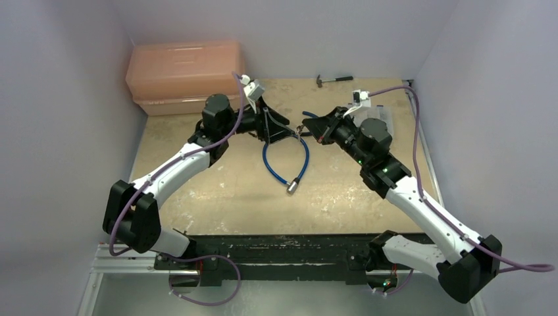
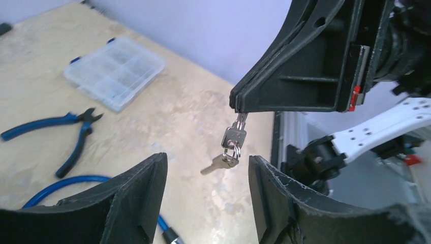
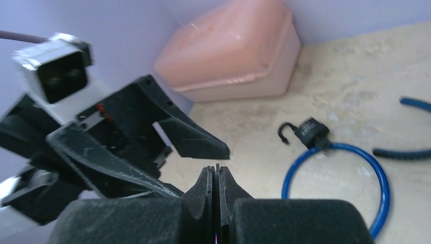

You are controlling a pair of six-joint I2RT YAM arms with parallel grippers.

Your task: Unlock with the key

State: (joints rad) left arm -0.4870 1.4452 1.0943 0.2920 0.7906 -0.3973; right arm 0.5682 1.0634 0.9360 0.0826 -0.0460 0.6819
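L gripper (image 2: 207, 161) fingers spread; R gripper (image 3: 215, 170) pinched tight; both arms angled inward, tips close.

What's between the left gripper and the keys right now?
Nothing visible. The keys hang from the shut right gripper, just beyond the open fingertips of the left gripper, touching neither finger.

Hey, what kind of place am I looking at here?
Probably a robotics lab test cell set up as a small workbench: a plywood table closed in by plain walls, hand tools lying out, pliers and a hammer, plus a clear parts organizer.
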